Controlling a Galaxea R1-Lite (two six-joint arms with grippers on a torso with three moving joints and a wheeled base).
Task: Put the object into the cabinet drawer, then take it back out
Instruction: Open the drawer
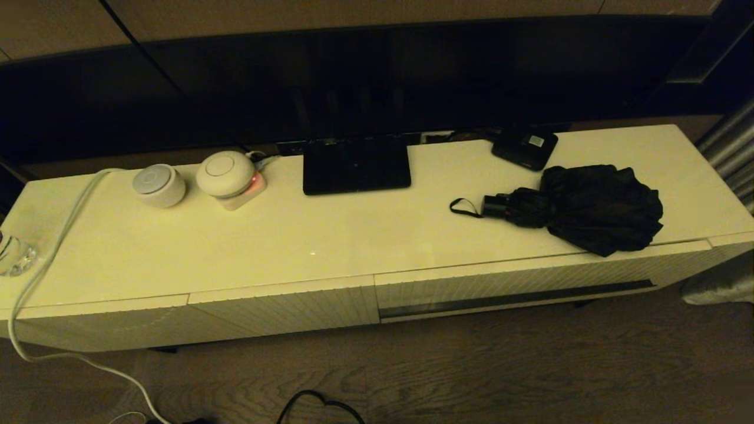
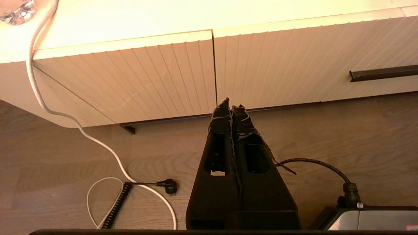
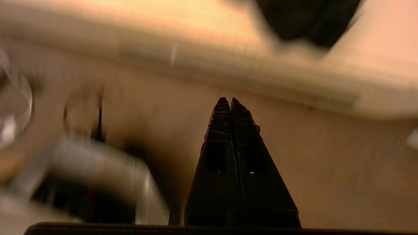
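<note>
The black folding umbrella (image 1: 580,207) lies on its side at the right of the head view, on the glossy cream top of the cabinet (image 1: 330,235), its loose canopy bunched in soft crumpled folds and reaching the front edge. Its short stiff handle (image 1: 496,206) points toward frame centre, with a thin wrist loop (image 1: 463,206) trailing beyond. It looks light and floppy; the fabric would likely slip or unfurl in a pinch, so the rigid handle is the safer hold. Directly below it the cabinet drawer (image 1: 518,282) is closed, its front finely ribbed, with a long dark slot handle (image 1: 515,298). The right end effector (image 3: 227,101) has its fingers pressed together and empty, low before the cabinet front. The left end effector (image 2: 232,106), also pressed together, hangs over the wooden floor.
</note>
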